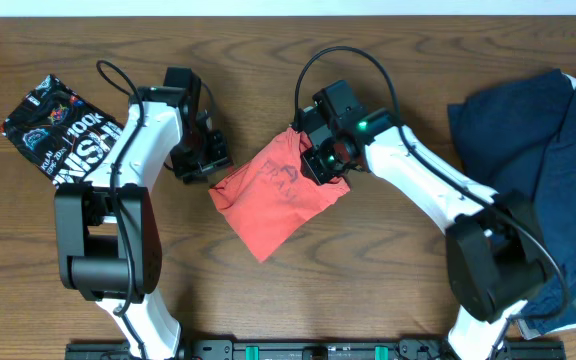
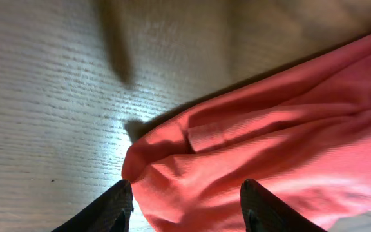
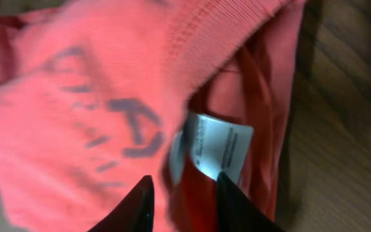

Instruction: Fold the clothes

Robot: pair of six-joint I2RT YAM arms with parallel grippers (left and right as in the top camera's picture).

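Shirt-folding at a wooden table (image 1: 268, 40), seen from above and from both wrists. We see the red shirt (image 1: 280, 195) lying mid-table as a small, roughly square bundle between the two arms. The left gripper (image 1: 208, 160) sits at the bundle's left corner, and the right gripper (image 1: 323, 160) sits on its upper right edge. We judge this fold to be far along, and the step in hand to be taking hold of the edges to double the bundle over or tidy it. The next move calls for a firm pinch through all the layers at each side, then a lift with both arms together, so the soft cloth does not slide open. From above we cannot read either gripper's jaws. The left wrist view fills that in: the left jaws stand well apart, straddling the shirt's rounded corner and holding nothing. The right wrist view shows the right jaws drawn narrow at the neck opening, with a white label (image 3: 214, 145) just ahead of them and dark lettering (image 3: 131, 125) beside it; we cannot tell whether they pinch cloth. Only the overhead view shows a black shirt (image 1: 53, 125) beside the left arm and navy shirts (image 1: 528, 130) heaped at the right, well apart from the red one.
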